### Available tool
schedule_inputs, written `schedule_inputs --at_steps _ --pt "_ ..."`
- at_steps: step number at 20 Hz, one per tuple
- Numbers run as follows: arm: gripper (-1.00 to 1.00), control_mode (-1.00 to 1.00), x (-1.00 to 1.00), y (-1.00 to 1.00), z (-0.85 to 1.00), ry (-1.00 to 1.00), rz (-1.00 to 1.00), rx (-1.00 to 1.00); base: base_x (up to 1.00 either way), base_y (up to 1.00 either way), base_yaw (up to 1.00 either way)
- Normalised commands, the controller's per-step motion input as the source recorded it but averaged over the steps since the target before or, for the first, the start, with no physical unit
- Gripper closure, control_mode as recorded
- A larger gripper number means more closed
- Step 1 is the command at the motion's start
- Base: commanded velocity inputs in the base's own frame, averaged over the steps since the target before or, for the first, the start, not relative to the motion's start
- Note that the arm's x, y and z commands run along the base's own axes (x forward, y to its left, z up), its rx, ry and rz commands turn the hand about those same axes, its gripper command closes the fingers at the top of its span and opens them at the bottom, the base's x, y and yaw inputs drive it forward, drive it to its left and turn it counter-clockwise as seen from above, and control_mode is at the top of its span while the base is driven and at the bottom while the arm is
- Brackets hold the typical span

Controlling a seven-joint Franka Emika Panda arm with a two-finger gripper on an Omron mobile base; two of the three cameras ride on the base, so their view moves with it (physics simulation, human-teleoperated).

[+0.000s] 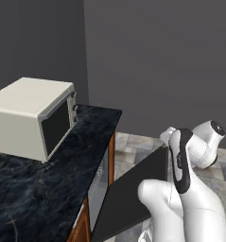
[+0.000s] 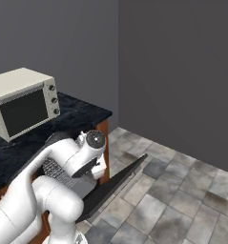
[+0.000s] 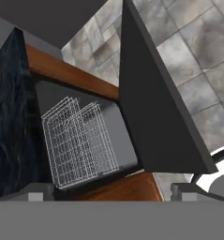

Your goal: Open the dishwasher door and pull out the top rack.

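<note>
The dishwasher door (image 1: 128,198) (image 2: 116,182) is a flat black panel, swung out and down from under the counter at a slant. In the hand view the dishwasher door (image 3: 155,117) juts out to the right of the open grey tub. The top rack (image 3: 69,136), a light grey wire grid, sits inside that tub, overlapped by a second grid that I cannot tell apart from it. A patch of the wire grid (image 2: 56,171) shows behind my arm. My gripper (image 3: 111,193) is open, its fingertips (image 3: 36,191) wide apart, short of the tub, holding nothing.
A beige microwave (image 1: 34,118) (image 2: 22,102) stands on the dark marble counter (image 1: 39,189) (image 2: 75,112). Brown wooden cabinet fronts (image 3: 71,75) frame the tub. Grey tiled floor (image 2: 182,190) spreads to the right of the door, with grey walls behind.
</note>
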Motion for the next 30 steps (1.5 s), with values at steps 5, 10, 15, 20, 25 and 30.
schedule_inputs --at_steps 5,10,15,20,25,30 --pt "-1.0 -1.0 -0.07 0.66 0.1 0.05 0.02 -0.02 0.0 0.0 0.0" --pt "-1.0 -1.0 0.0 0.53 -0.01 0.0 0.04 0.0 0.0 0.0 0.0" --pt "-1.0 -1.0 0.0 0.19 -0.14 -0.08 0.05 0.0 0.0 0.0 0.0" --pt "-1.0 -1.0 0.0 0.0 -0.34 -0.15 0.03 0.06 0.0 0.0 0.0" --pt "-1.0 -1.0 0.0 0.0 -0.51 -0.11 0.01 0.13 0.0 0.0 0.0" --pt "-1.0 -1.0 0.04 0.11 -0.62 -0.04 0.0 0.07 0.0 0.0 0.0"
